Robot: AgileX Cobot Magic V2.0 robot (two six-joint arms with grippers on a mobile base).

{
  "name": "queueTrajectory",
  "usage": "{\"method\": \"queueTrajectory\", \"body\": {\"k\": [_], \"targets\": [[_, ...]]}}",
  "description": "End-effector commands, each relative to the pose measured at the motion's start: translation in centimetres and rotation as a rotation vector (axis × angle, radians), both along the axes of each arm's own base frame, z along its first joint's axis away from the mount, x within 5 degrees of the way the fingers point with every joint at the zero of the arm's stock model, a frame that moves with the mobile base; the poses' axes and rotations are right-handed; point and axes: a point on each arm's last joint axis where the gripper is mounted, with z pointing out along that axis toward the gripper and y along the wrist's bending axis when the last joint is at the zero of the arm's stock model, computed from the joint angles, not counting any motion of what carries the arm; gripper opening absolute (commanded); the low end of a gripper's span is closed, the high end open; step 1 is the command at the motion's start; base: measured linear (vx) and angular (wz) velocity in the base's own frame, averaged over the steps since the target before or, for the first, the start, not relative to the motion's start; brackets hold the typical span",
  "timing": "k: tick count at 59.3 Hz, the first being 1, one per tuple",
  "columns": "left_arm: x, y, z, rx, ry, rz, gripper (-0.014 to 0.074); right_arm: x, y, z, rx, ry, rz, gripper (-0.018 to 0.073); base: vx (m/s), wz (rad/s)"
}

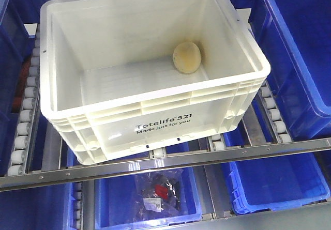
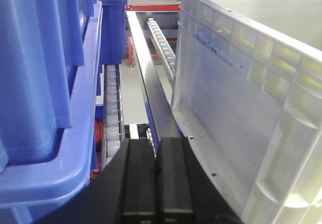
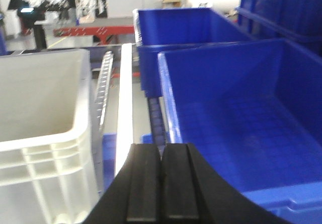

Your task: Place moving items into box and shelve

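Rollers [image 1: 23,119] run down the left beside your left gripper [image 2: 156,183], clenched on nothing between a blue bin [image 2: 50,83] and the white box [image 1: 155,64], which sits skewed on the rack holding the pale yellow ball [image 1: 186,57]; no pink ball shows. Your right gripper [image 3: 161,183], likewise clenched empty, flanks another blue bin [image 3: 236,128]. Push unevenly and I judge the box could jam against either bin; its print reads "Totelife 521 Made just for you".
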Motion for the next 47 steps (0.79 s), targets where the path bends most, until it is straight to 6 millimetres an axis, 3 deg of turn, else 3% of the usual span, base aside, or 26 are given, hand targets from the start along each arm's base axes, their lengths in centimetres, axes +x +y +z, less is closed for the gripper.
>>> {"method": "queueTrajectory", "body": {"k": [1,17,47], "targets": [[0.0,0.0,0.1,-0.015,-0.063,-0.001,-0.0006,-0.2,-0.2,0.0,-0.009,-0.147,-0.029,-0.001,0.0,0.0],[0.0,0.0,0.1,-0.015,-0.063,-0.001,-0.0006,-0.4,-0.2,-7.2,0.033,-0.148,-0.029,-0.0006,0.0,0.0],[0.0,0.0,0.0,-0.015,-0.062,-0.001,-0.0006,-0.7,0.5,-7.3,-0.019,-0.149,0.089,-0.0005,0.0,0.0]]}}
